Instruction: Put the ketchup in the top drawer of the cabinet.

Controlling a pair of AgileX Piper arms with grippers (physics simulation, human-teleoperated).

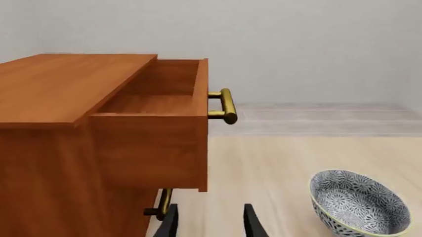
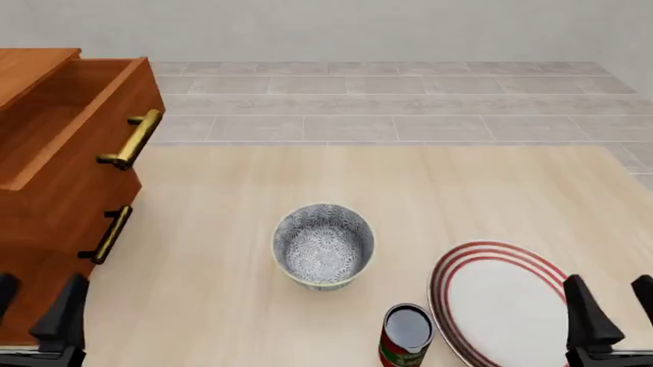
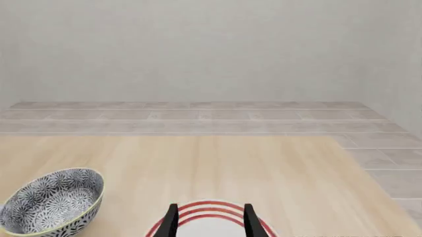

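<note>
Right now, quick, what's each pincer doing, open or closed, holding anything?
Left pincer: open, holding nothing, raised on the near side of the cabinet.
Right pincer: open, holding nothing, above the plate.

One cabinet [image 2: 41, 199] is standing at the left, showing two drawers: the top drawer [image 2: 76, 126] and a lower one [image 2: 61, 229], each wearing one brass handle. One bowl [image 2: 323, 246], one ketchup [image 2: 406, 336] and one plate [image 2: 500, 300] are sitting on the table [image 2: 408, 191].
</note>
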